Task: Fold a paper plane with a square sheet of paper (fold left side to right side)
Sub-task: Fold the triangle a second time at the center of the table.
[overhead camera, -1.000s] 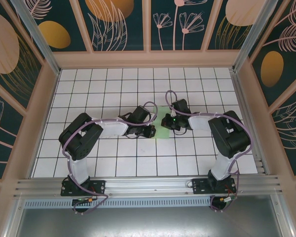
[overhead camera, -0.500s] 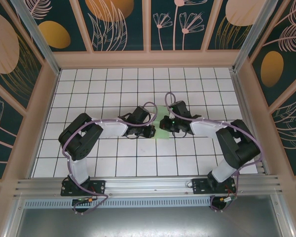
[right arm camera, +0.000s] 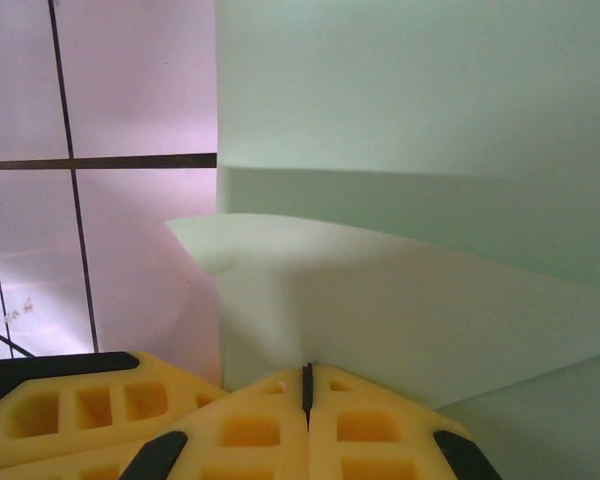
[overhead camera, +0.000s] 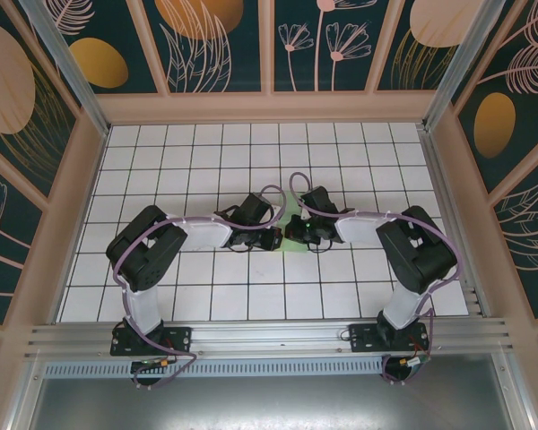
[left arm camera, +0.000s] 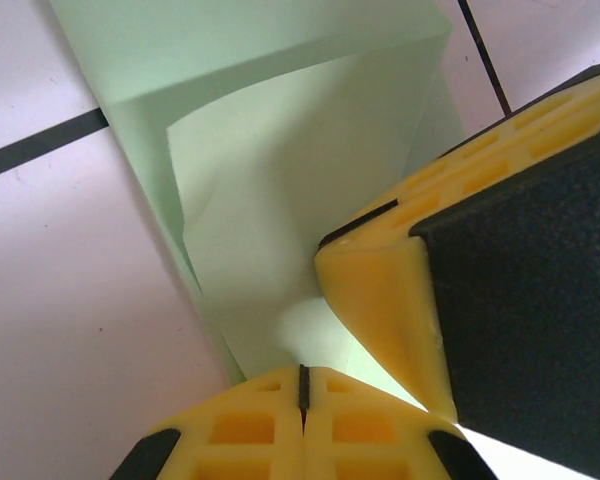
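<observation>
From above: looks like the front-to-back fold, half made. Finds left gripper (overhead camera: 275, 238) and right gripper (overhead camera: 291, 231) almost touching over the square sheet of paper (overhead camera: 296, 248), which lies on the middle tiles directly under both.

At the left wrist: closed tight, tips resting on the sheet's near edge, a raised flap just ahead. Cannot tell whether pinching or only pressing.

At the right wrist: closed, apparently nipping the lifted flap's edge. Next calls for carrying that flap across, squaring the edges, then pressing the crease flat.
</observation>
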Robot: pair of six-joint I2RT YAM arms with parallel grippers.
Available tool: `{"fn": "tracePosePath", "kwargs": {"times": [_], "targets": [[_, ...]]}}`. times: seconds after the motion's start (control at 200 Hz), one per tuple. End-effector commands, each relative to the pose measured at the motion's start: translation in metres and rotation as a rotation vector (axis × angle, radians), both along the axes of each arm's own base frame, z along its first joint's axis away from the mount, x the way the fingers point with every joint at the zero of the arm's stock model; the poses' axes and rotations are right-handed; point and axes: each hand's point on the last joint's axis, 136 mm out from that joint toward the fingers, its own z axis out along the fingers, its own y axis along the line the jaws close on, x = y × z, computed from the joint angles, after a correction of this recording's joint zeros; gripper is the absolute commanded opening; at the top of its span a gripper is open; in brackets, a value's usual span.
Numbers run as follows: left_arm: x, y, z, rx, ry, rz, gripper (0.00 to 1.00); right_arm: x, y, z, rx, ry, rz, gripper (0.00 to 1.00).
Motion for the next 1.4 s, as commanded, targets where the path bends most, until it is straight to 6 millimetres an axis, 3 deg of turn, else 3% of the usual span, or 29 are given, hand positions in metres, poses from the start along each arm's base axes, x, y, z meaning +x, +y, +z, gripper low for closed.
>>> {"fn": "tracePosePath", "kwargs": {"times": [0.0, 0.18, 0.57, 0.595, 0.931, 1.391], "targets": [[-0.014, 0.031, -0.04, 0.151, 0.061, 0.034, 0.08, -0.005, -0.005, -0.012, -0.052, 0.025, 0.008, 0.02], [-0.015, 0.034, -0.046, 0.168, 0.071, 0.045, 0.07, -0.01, -0.017, -0.02, -0.084, 0.037, -0.003, 0.02], [-0.018, 0.037, -0.056, 0.185, 0.09, 0.05, 0.06, -0.003, -0.023, -0.011, -0.058, 0.012, -0.003, 0.02], [-0.018, 0.037, -0.056, 0.184, 0.09, 0.049, 0.06, 0.004, -0.031, -0.011, -0.059, 0.011, -0.03, 0.02], [-0.019, 0.037, -0.058, 0.183, 0.096, 0.048, 0.06, 0.009, -0.045, -0.011, -0.061, 0.016, -0.046, 0.02], [-0.019, 0.038, -0.059, 0.19, 0.094, 0.045, 0.05, 0.022, -0.082, -0.015, -0.068, 0.026, -0.117, 0.02]]}}
